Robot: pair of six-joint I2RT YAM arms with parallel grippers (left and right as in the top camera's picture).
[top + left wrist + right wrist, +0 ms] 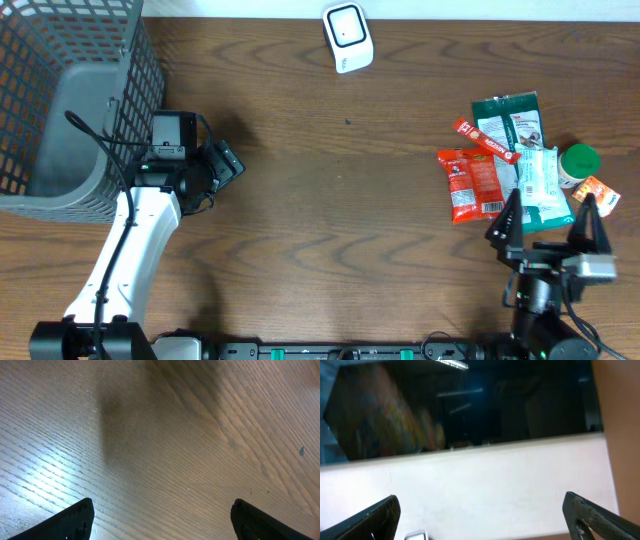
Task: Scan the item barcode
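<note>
Nearest, the right gripper (548, 225) is held high at the table's near edge on a tucked-in arm, its jaws spread wide and closed on nothing. Its fingertips (372, 517) are seen in the wrist view against a pale wall and a dark pane, both blurred, so that camera is faced outward, not at the table.

Just ahead of this gripper a white and teal packet (538, 180) is laid flat, reaching in between the fingers. Red packets (470, 185) lie to its left, and a green-lidded tub (578, 160) and a small orange sachet (598, 192) to its right. The packet's near end is covered by the gripper, but a barcode can be made out.

The left gripper (222, 163) is carried on an outstretched white arm, its jaws likewise wide open over the bare wooden table (165, 435). A grey wire basket (70, 110), cut off by the frame, stands just beside it, and broad open tabletop lies on its other side toward the packets.

Farthest, the white barcode scanner (347, 38) is set near the far edge, well apart from both grippers.
</note>
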